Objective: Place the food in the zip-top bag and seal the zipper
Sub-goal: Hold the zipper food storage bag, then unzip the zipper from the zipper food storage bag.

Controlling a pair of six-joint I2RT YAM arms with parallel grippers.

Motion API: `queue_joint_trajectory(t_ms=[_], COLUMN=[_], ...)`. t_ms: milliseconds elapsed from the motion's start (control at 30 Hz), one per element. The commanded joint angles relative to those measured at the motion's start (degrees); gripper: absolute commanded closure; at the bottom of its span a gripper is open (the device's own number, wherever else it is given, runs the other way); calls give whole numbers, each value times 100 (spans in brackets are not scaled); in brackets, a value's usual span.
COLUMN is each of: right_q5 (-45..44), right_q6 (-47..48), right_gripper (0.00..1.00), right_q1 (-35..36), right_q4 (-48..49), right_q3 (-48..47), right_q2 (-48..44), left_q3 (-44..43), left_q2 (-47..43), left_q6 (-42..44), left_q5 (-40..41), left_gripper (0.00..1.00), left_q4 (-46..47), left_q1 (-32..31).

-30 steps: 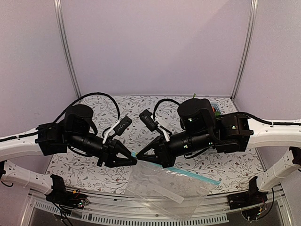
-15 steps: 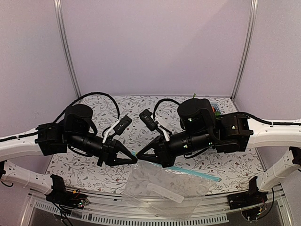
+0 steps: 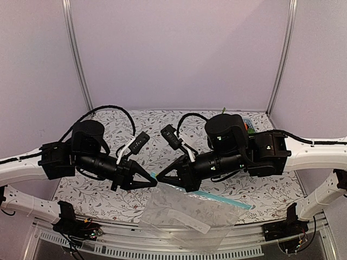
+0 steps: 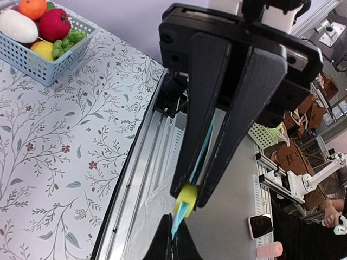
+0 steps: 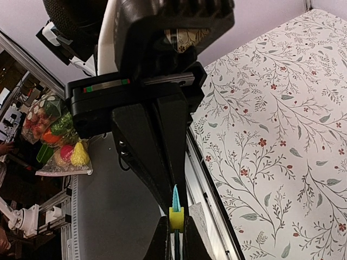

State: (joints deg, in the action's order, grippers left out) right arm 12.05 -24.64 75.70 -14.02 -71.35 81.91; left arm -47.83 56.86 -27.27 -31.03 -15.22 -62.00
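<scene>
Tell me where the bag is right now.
Top view: the bag is held over the table's near edge at centre. The left end of its blue zipper is pinched by the left gripper and right gripper.

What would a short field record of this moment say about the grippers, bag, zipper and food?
left gripper: shut on the zipper at its end
right gripper: shut on the same strip, tips facing the left gripper's
slider: yellow, between the two pairs of fingertips
zip-top bag: hangs past the near edge of the table; no food seen inside
food: in the blue basket on the table
task state: nothing bagged yet
</scene>
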Motion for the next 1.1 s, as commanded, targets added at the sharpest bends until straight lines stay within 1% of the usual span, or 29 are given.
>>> queue_joint_trajectory(t_ms=[0,433,1067], right_q5=[-80,-107,-190], right_q6=[-16,-23,-47], right_gripper=[100,100,100], right_q1=[16,18,9], right_q4=[-130,-185,-201], right_q3=[150,216,374], right_q2=[-54,-122,-263], left_q3=[37,28,54], left_q2=[-106,-127,-158], left_q6=[9,14,0], left_q5=[163,353,413], left_gripper=[100,100,100], left_q4=[-24,-195,-255], left_q1=[-42,20,151])
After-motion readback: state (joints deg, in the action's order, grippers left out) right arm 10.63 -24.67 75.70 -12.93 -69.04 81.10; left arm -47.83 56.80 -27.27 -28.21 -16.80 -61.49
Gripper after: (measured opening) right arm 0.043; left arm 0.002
